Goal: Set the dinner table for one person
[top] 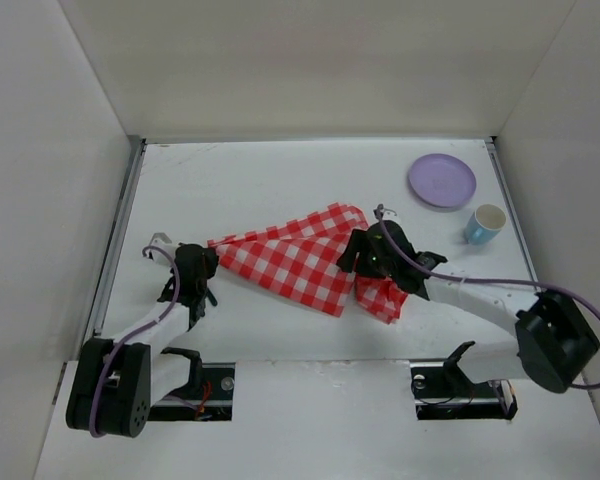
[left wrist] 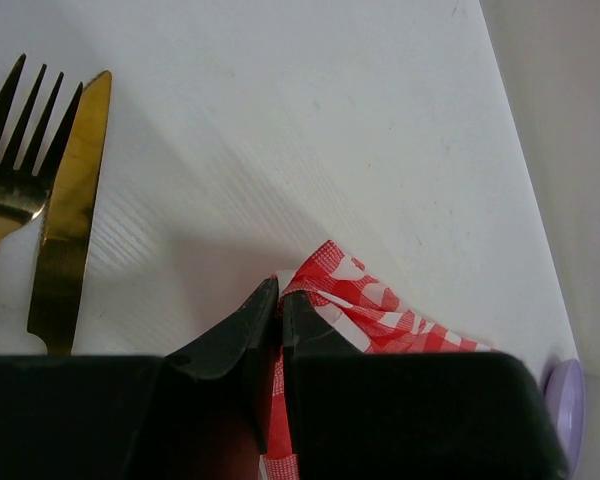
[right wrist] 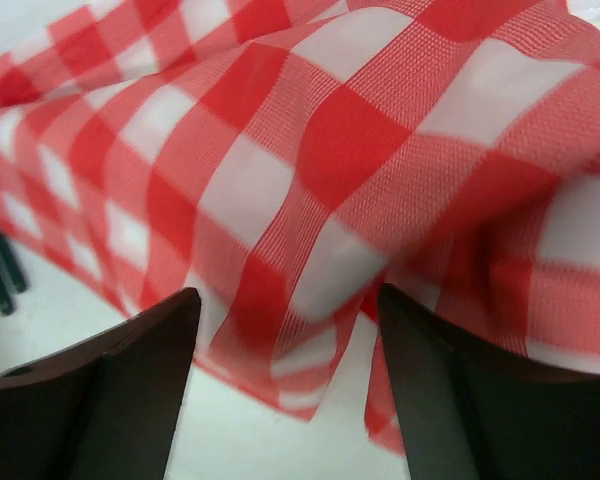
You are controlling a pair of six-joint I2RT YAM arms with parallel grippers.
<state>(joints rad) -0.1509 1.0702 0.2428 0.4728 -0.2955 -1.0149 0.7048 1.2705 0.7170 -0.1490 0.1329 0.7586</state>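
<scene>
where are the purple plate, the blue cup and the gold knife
purple plate (top: 441,180): top external view, bare middle of the plate
blue cup (top: 489,218): top external view, its open top
gold knife (left wrist: 68,215): left wrist view, middle of the blade

One white bench (top: 260,180). On it: one red-and-white checked cloth (top: 300,260) at centre, one purple plate (top: 441,180) and one blue cup (top: 485,223) at upper right. Left wrist view, upper left: one gold fork (left wrist: 15,150), one gold knife (left wrist: 70,210). Two arms: left arm (top: 145,325) at lower left, right arm (top: 480,300) at lower right.
</scene>
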